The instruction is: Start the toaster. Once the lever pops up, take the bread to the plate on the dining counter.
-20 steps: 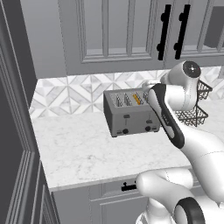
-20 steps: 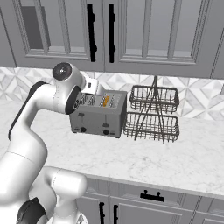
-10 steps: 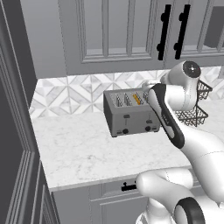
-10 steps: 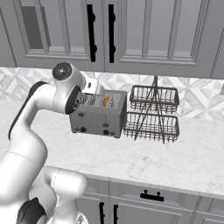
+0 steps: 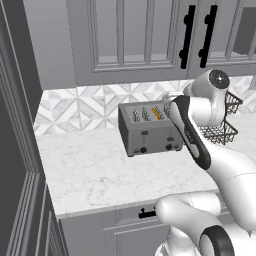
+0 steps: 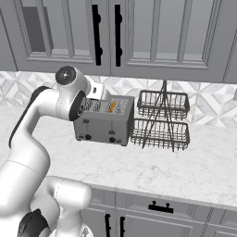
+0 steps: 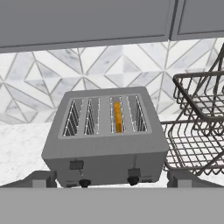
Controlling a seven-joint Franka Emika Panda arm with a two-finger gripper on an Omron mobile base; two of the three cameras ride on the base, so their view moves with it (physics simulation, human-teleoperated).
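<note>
Hand view: boxy grey toaster (image 7: 105, 144), bread (image 7: 117, 117) in its third slot, two-tier wire basket (image 7: 199, 127) just right; gripper (image 7: 112, 178) spread wide.

The bread (image 7: 116, 116) sits deep in the third slot of the toaster (image 7: 105, 140); only its thin top edge shows. The wire rack (image 7: 199, 127) is cut off at the right edge of the hand view. In the left base view the arm covers the toaster's right end and most of the rack.
</note>
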